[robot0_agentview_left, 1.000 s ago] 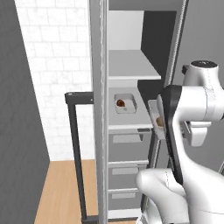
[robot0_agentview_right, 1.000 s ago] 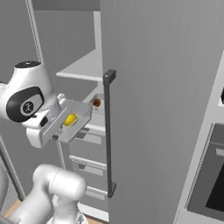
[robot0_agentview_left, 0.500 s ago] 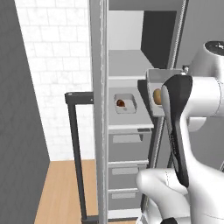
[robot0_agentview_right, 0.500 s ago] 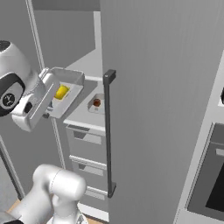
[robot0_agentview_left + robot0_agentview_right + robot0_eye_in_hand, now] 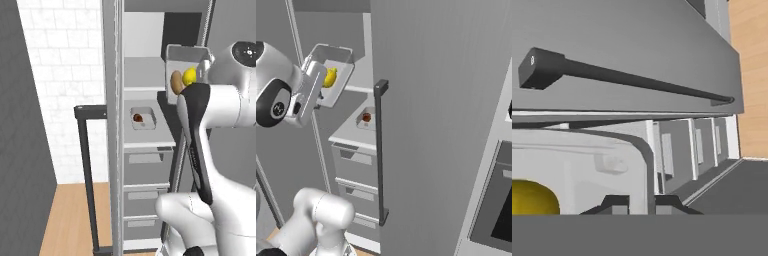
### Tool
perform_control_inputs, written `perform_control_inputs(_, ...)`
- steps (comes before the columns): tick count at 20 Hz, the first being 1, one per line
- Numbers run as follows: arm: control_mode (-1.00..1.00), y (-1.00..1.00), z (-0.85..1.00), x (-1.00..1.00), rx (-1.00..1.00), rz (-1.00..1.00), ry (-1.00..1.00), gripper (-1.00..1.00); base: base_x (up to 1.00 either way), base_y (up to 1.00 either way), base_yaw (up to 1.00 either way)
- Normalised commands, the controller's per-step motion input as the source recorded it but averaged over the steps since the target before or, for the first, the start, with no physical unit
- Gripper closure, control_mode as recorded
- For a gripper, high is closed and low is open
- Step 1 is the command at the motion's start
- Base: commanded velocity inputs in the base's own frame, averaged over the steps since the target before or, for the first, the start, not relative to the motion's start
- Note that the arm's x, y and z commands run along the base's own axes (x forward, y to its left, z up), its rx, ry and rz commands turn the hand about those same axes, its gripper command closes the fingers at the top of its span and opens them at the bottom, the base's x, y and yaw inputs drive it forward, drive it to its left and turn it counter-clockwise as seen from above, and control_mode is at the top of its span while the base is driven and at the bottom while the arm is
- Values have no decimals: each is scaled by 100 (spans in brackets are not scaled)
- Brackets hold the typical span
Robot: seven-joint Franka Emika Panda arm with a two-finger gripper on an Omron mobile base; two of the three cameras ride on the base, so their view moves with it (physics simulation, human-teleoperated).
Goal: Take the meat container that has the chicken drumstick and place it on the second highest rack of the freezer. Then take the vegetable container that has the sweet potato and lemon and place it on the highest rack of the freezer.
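End effector (image 5: pixel 638 202) status: clenched on the rim of the vegetable container (image 5: pixel 332 75); you see its two dark tips on either side of the wall in the hand view. Note that the vegetable container is held aloft and tipped steeply, open face away from the freezer (image 5: pixel 150 80) interior, level with the highest rack (image 5: pixel 145 75). Inside it, the lemon (image 5: pixel 189 76) sits just beside the sweet potato (image 5: pixel 176 82), which lies on the container's floor. Below, on the second highest rack (image 5: pixel 353 132), the meat container (image 5: pixel 143 118) rests flat with the chicken drumstick (image 5: pixel 138 118) inside. Observe the freezer door (image 5: pixel 446 125) swung open, its black bar handle (image 5: pixel 380 150) upright. Wood floor (image 5: pixel 70 220) and white brick wall (image 5: pixel 65 75) lie to the left.
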Motion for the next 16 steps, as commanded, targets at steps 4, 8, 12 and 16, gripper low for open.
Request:
perform_control_inputs(4,-100,1,18,98,-4,-10,-2,100,0,0,0)
perform_control_inputs(8,-100,0,2,100,0,-4,2,100,0,0,0)
perform_control_inputs(12,-100,0,0,97,-1,0,7,100,0,0,0)
perform_control_inputs(16,-100,0,0,98,0,0,8,100,0,0,0)
